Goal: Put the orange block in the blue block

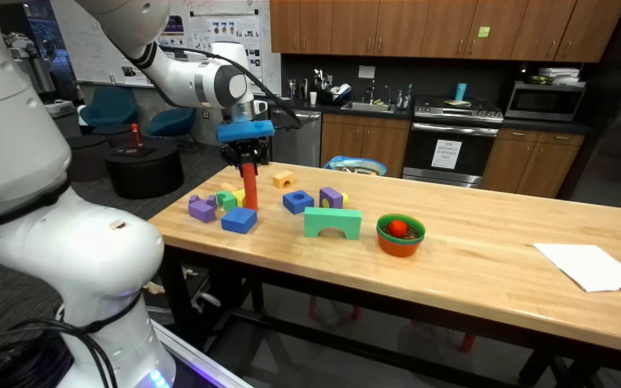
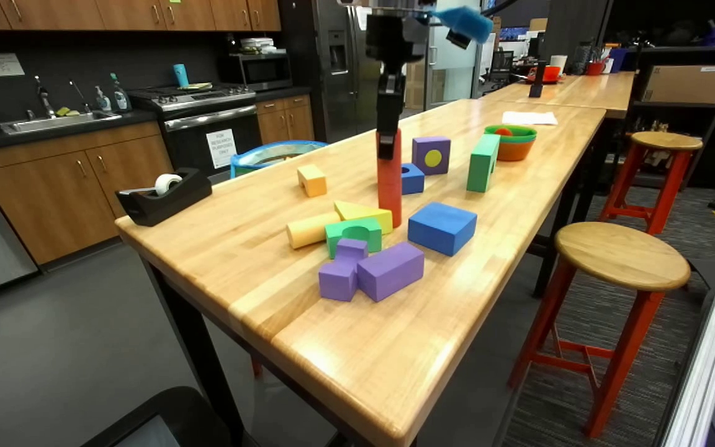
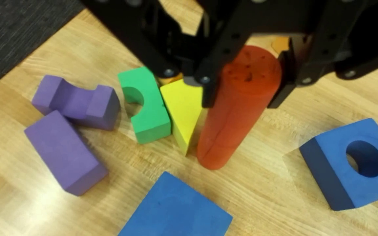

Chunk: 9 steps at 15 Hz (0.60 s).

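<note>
Claw [image 3: 241,101] clamped nr top of orange [image 3: 231,127], jaws just its width apart, mid-frame in wrist vw; high grip may let orange tilt if base clips yellow [image 3: 182,111], then jam on rim of holed blue [image 3: 335,167], rt edge.

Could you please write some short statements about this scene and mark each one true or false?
1. The gripper grips the orange block. True.
2. The orange block lies flat on its side. False: it is upright.
3. The holed blue block rests on the table. True.
4. The orange block is inside the holed blue block. False: the two are apart.
5. The tape dispenser is on the table. True.
</note>
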Available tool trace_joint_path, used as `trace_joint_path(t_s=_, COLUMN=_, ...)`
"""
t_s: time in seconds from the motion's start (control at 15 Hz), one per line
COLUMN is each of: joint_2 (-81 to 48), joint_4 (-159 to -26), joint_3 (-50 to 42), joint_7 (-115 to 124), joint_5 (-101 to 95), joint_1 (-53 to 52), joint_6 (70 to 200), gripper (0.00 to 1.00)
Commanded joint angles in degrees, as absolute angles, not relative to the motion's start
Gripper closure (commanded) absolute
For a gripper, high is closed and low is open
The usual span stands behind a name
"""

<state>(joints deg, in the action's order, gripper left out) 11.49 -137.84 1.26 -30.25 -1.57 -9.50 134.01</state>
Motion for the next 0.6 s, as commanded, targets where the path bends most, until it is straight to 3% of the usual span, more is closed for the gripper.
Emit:
trace_joint_path(t_s=0.0, joint_2=11.9, joint_4=-137.0, joint_3=1.0, joint_7=-31.6, joint_5=-0.1, joint_1=-9.0, joint_6=131.9, gripper=0.85)
trace_joint_path(t_s=0.53, joint_2=23.1, joint_4=-140.3, joint_3=3.9, joint_7=-16.7, joint_5=-8.6, joint_1=-7.2, joint_6=129.8, gripper=0.85)
